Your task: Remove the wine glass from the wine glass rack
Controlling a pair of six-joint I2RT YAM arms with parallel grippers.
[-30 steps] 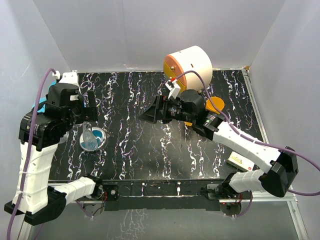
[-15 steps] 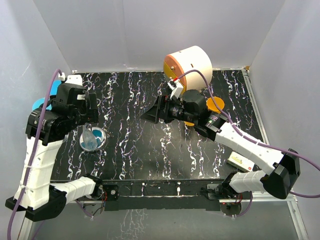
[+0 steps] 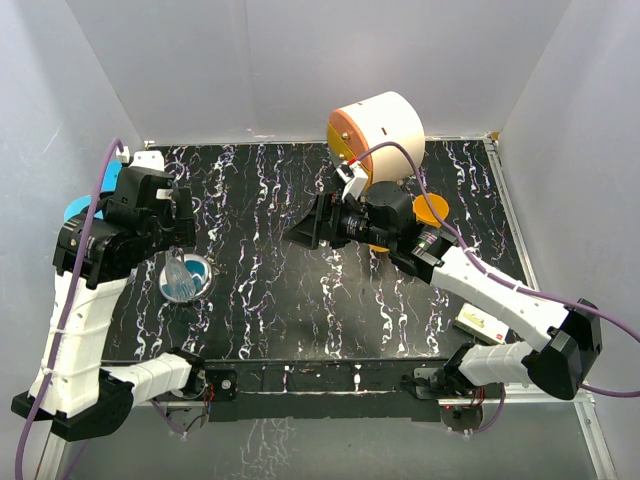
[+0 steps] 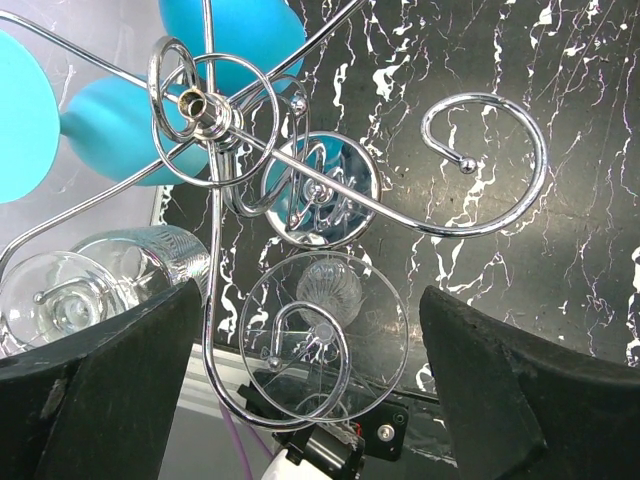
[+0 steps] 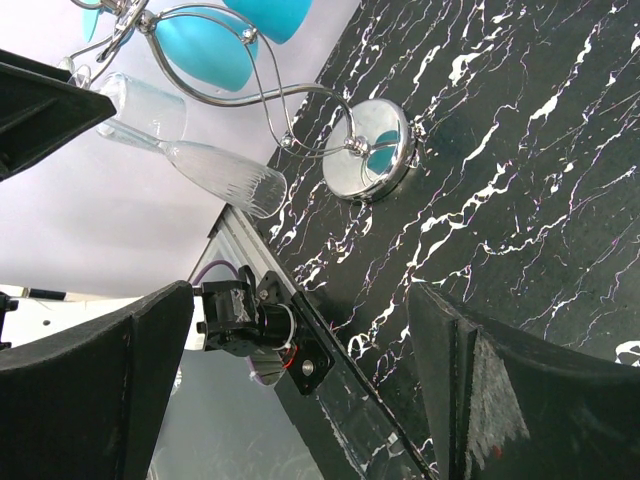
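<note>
The chrome wire wine glass rack (image 4: pixel 195 105) is seen from above in the left wrist view, with its round disc base (image 4: pixel 320 188) on the black marbled table. A clear wine glass (image 4: pixel 322 335) hangs by its foot in a curled arm, between my left gripper's open fingers. My left gripper (image 4: pixel 310 292) is open and holds nothing. A second clear glass (image 4: pixel 60 300) and teal glasses (image 4: pixel 230 30) hang on other arms. In the top view the left gripper (image 3: pixel 183 215) is over the rack base (image 3: pixel 186 278). My right gripper (image 3: pixel 300 232) is open and empty, mid-table, facing the rack (image 5: pixel 375 150).
A round white-and-orange drawer cabinet (image 3: pixel 378 128) stands at the back, with an orange disc (image 3: pixel 432 208) below it. A small white item (image 3: pixel 478 320) lies at the right front. White walls enclose the table; its left edge is close to the rack.
My left arm has shifted slightly to the right, over the rack. The right arm has barely moved. Both grippers stay open.
</note>
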